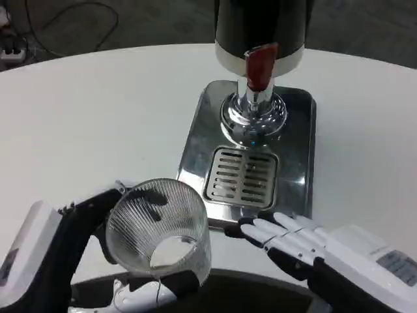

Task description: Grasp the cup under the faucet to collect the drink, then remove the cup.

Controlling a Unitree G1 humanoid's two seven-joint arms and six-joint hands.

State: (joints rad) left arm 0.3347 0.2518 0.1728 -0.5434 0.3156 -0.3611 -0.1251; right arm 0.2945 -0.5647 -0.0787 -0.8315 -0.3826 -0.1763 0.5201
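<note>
Holding a clear ribbed plastic cup (159, 231), the left hand (98, 228) hovers at the near edge of the white round table (85, 111), left of the middle. Its dark fingers (151, 195) wrap round the cup's far wall, and the thumb shows across the cup's near wall, so the cup is firmly gripped. The cup tilts with its open mouth turned up toward the camera; its pale bottom shows through the ribbed wall, and whether any drink is inside cannot be told. It is held in the air, in the view just beside the near left corner of the steel drip tray (296, 130), not on it and well clear of the faucet (254, 104).

That chrome faucet stands on the far half of the tray, topped by a red lever (260, 65) under the black and cream body of the drink dispenser (260, 29) at the table's far edge. A slotted drain grille (241, 176) fills the near half of the tray, with nothing standing on it.

At the near edge, right of the middle, the right hand (293, 241) hovers well above the table with its white fingers (264, 229) stretched out straight and close together, gripping nothing, their tips at the tray's near rim in the view. Whether they touch the rim cannot be told.

Cables (65, 23) trail over the dark floor beyond the table's far left edge.
</note>
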